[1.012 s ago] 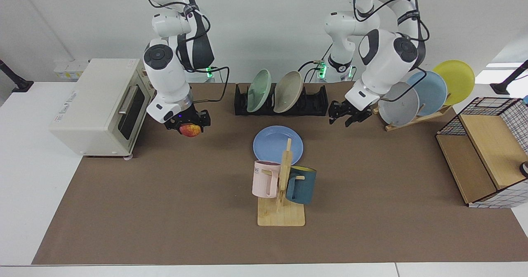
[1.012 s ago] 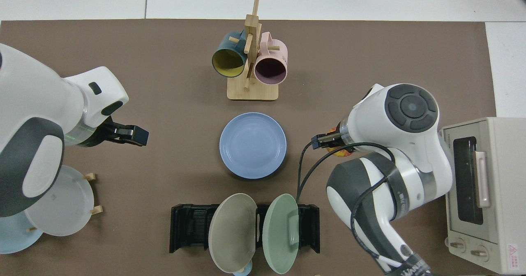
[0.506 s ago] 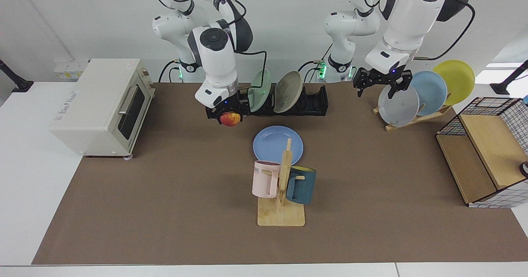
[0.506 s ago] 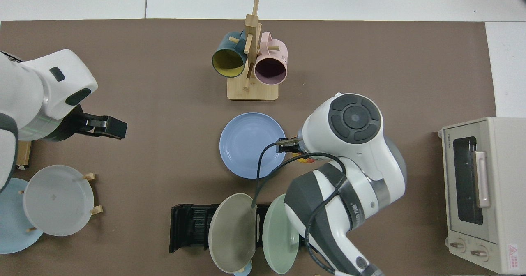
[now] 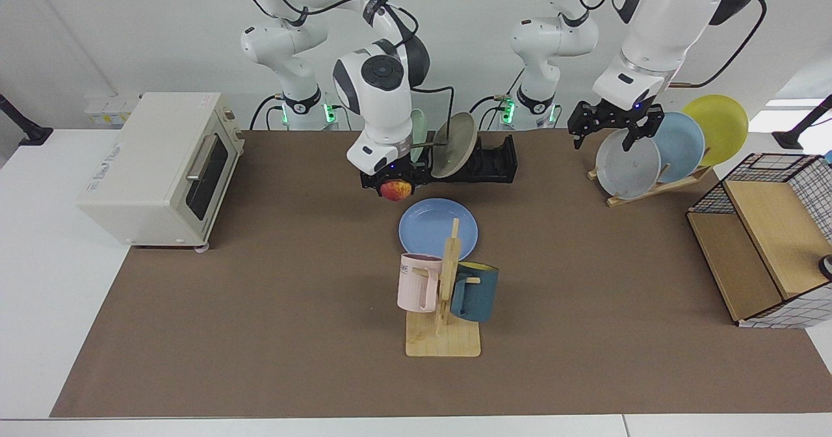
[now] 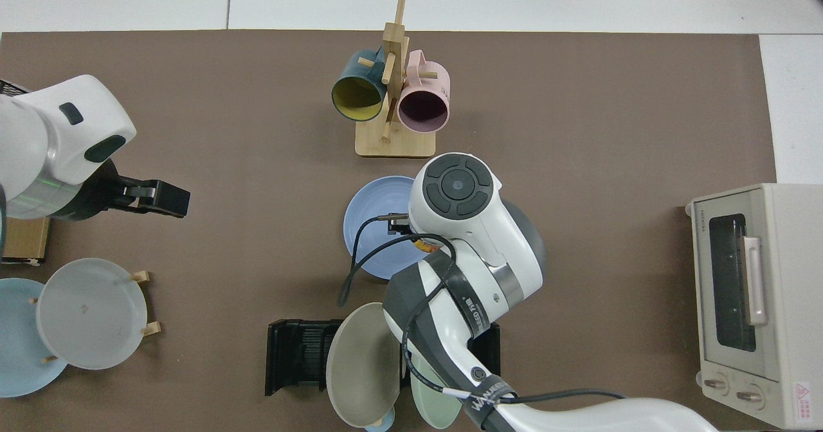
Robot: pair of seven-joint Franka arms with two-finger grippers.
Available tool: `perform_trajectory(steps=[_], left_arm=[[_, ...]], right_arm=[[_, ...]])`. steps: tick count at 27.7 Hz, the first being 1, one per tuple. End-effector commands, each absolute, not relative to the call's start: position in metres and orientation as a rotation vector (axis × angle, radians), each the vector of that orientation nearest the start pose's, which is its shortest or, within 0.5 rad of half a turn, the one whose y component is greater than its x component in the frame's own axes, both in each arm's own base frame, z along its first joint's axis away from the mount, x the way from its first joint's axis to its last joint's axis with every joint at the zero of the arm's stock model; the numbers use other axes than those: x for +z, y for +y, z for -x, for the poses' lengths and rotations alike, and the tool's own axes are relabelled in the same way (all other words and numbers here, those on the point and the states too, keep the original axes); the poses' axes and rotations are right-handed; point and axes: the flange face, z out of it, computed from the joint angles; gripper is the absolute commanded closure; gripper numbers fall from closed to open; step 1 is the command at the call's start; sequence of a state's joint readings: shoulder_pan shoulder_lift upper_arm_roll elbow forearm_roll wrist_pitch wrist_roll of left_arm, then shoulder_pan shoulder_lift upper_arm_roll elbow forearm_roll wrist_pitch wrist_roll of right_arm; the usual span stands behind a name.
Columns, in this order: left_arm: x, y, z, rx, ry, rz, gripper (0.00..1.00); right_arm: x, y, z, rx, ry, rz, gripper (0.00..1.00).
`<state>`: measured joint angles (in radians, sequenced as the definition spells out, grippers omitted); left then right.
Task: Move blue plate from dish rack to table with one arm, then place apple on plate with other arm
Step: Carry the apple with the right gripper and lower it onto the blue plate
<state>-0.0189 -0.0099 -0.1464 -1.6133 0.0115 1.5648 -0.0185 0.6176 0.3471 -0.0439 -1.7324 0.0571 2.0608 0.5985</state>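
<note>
The blue plate (image 5: pixel 434 227) (image 6: pixel 376 223) lies flat on the table's brown mat (image 5: pixel 260 294), just in front of the black dish rack (image 5: pixel 491 160) (image 6: pixel 296 355). My right gripper (image 5: pixel 394 187) is shut on the red-and-yellow apple (image 5: pixel 396 192) and hovers at the plate's back-right rim. In the top view this arm covers the plate's right part, and only a sliver of the apple (image 6: pixel 425 245) shows. My left gripper (image 5: pixel 613 128) (image 6: pixel 159 198) hangs open and holds nothing, up over the grey plate of the wooden plate rack, far from the blue plate.
A green and a beige plate (image 5: pixel 453 144) stand in the black rack. A mug stand (image 5: pixel 445 294) with a pink and a dark blue mug is just in front of the blue plate. A toaster oven (image 5: pixel 162 164), a wooden plate rack (image 5: pixel 656 154) and a wire-sided shelf (image 5: pixel 760 242) flank the mat.
My right arm has carried the apple from beside the oven across to the blue plate's rim. My left arm has lifted and drawn back from beside the black rack to over the wooden plate rack.
</note>
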Motion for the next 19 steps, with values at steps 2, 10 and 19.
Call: perform_trajectory(steps=[2,10,19], left_arm=[[0.617,-0.085,-0.543,0.053,0.236,3.13,0.0],[0.627,-0.083,-0.539,0.029,0.224,3.131,0.0],[0.627,-0.083,-0.539,0.029,0.224,3.131,0.0]], right_arm=[[0.366,0.377,-0.556,0.036,0.152,3.102,1.0],[0.338,0.397,-0.554,0.028,0.191,3.098,1.0],[0.325,0.42,-0.545,0.027,0.214,3.041,1.0]])
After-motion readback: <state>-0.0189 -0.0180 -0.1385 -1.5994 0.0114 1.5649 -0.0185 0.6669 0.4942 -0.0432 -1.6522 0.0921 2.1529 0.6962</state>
